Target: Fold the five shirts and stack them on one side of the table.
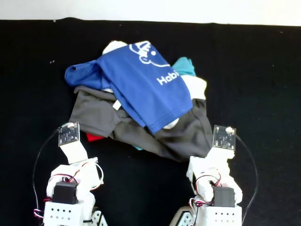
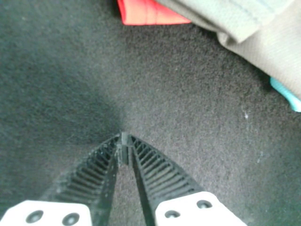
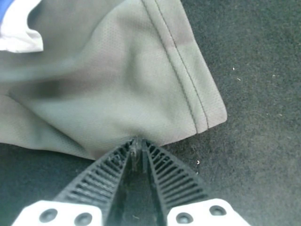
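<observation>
Left tool [image 2: 123, 141]: fingers together, tips just above the black surface [image 2: 70, 84]. Ahead of it lie a red shirt [image 2: 148, 12] corner and the hem of the grey shirt [image 2: 263, 42]. Right tool [image 3: 137, 146]: fingers together, tips at the grey shirt's near edge. Beyond both tools, the blue shirt [image 1: 146, 84] lies on top of the unfolded pile, with the teal shirt [image 1: 184, 66] and white shirt [image 1: 195, 85] at its far side.

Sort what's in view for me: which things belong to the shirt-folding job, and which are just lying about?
Job: blue shirt, grey shirt, white shirt, teal shirt, red shirt, all in one unfolded heap.
Just there: black table cover, white strip beyond it.
</observation>
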